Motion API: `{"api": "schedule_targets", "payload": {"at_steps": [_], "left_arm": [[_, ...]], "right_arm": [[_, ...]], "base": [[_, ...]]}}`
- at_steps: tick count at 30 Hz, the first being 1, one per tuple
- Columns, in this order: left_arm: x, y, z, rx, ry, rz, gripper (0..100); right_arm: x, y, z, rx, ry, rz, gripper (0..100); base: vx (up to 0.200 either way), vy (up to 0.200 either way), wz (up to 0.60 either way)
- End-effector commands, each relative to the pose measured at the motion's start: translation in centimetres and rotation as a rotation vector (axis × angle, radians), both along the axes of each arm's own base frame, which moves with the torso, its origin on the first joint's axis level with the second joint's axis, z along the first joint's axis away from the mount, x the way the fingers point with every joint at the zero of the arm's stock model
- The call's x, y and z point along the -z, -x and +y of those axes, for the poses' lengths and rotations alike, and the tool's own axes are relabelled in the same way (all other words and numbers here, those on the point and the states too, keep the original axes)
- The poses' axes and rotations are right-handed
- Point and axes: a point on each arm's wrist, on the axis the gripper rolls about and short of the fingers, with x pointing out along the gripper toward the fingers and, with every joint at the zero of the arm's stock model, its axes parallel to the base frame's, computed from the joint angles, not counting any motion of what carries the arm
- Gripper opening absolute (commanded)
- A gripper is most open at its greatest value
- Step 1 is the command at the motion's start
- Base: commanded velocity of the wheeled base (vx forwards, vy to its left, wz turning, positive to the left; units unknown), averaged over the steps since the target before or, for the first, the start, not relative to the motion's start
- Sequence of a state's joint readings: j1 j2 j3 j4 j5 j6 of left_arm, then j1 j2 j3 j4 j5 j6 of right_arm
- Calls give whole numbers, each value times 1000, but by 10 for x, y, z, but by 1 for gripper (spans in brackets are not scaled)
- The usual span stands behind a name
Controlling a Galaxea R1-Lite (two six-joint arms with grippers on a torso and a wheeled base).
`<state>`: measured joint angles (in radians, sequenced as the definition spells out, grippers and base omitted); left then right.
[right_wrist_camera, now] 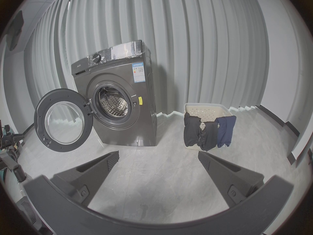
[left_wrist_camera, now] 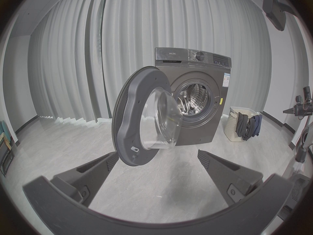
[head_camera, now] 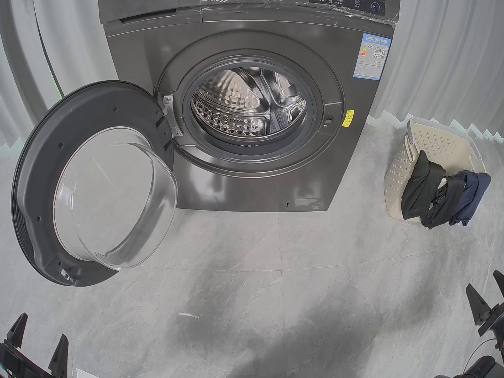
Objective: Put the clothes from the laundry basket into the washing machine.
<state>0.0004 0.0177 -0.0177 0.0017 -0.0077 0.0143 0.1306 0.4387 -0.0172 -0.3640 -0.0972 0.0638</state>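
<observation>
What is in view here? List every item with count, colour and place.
Dark grey front-loading washing machine: one, on the floor before the curtain; steel drum looks empty.
Round glass-centred door: one, grey rim, swung open toward the robot's left.
Perforated plastic laundry basket: one, cream, floor right of the machine.
Clothes: apparently three, two black, one navy, draped over the basket's front rim.
Pleated curtain: one, pale grey, behind.
Tiled floor: grey.
Left gripper: one, black, open, low left.
Right gripper: one, black, open, low right.
</observation>
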Motion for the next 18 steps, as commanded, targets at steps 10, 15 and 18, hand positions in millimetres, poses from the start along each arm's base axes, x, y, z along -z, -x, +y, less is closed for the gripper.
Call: {"api": "schedule_targets", "payload": {"at_steps": [10, 15, 18], "left_arm": [[5, 0, 0, -4, -1, 6, 100], [5, 0, 0, -3, -1, 6, 100], [5, 0, 0, -4, -1, 6, 100]], "right_arm": [[34, 37, -4, 35, -7, -52, 100], [34, 37, -4, 33, 5, -48, 100], [35, 39, -3, 94, 37, -63, 100]], "base": [[0, 0, 0], [160, 0, 0], [200, 0, 0]]}}
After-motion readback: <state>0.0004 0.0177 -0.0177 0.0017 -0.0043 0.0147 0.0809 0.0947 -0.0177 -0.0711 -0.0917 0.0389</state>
